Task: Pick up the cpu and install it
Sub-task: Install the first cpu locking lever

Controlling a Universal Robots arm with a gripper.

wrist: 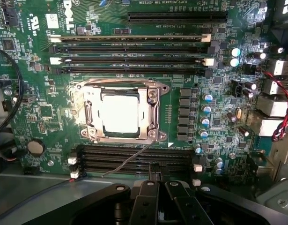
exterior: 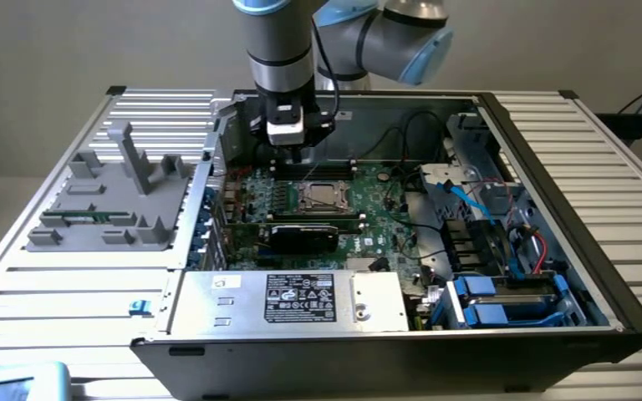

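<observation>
The cpu point(wrist: 119, 114) is a silvery square lying flat inside the metal socket frame point(wrist: 153, 101) on the green motherboard point(wrist: 45, 112). In the exterior view the cpu point(exterior: 321, 197) sits mid-board inside the open computer case. My gripper point(exterior: 295, 154) hangs over the memory slots just beyond the socket, a little above the board. In the wrist view its black fingers point(wrist: 146, 190) are pressed together, so the gripper point(wrist: 158, 183) is shut with nothing visible between them. It stands apart from the cpu.
Black memory slots point(wrist: 134, 47) flank the socket on both sides. The socket's thin metal lever stands raised over the near slots. The case holds a power supply point(exterior: 287, 296), blue drive bays point(exterior: 511, 301) and cables point(exterior: 466, 200). A grey parts fixture point(exterior: 109, 200) stands at the exterior view's left.
</observation>
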